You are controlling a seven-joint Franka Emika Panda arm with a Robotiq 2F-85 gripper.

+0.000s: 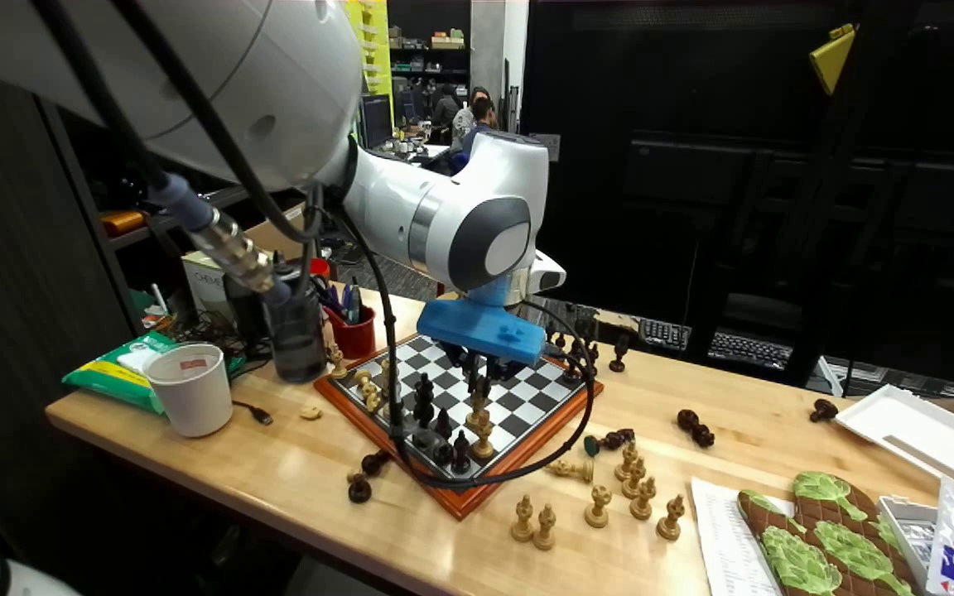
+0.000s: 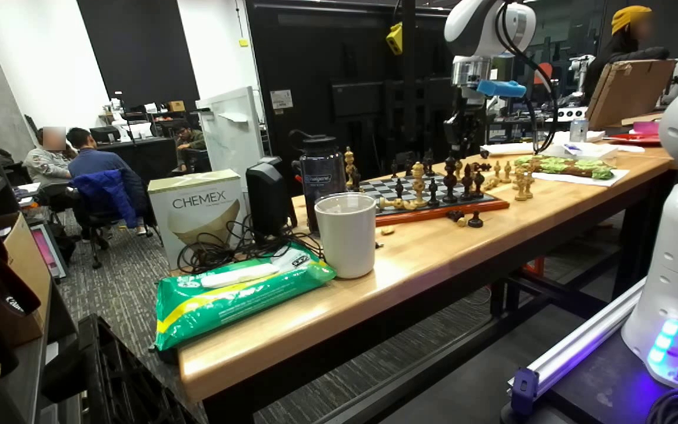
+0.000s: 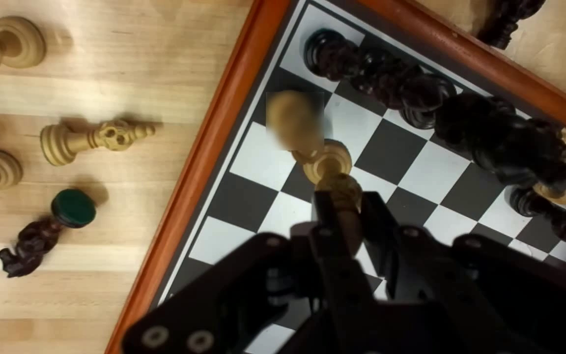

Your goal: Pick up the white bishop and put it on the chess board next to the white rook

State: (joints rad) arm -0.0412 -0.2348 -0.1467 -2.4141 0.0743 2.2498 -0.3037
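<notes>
1. You look to be at the placing step: your claw (image 3: 347,201) is narrow, pinching the upper part of the white bishop (image 3: 336,183), upright near the chess board (image 3: 198,162) corner that faces the near edge of the tabletop (image 1: 609,569).
2. Next, bring its base flat, widen slightly and rise straight. The neighbour is blurred in the wrist view: take it as the white rook (image 3: 295,118) with caution.
3. Along the tabletop's left edge in an exterior view, you have a green wipes pack (image 1: 113,377), white cup (image 1: 191,393) and Nalgene bottle (image 2: 321,179), well apart from you.
4. Mid-table, black chessmen (image 1: 424,403) stand just left of the bishop; your cable (image 1: 397,430) could catch them.
5. Right of the board, pale chessmen (image 1: 597,507) stand toward the near edge; farther right, an oven mitt (image 1: 825,538).
</notes>
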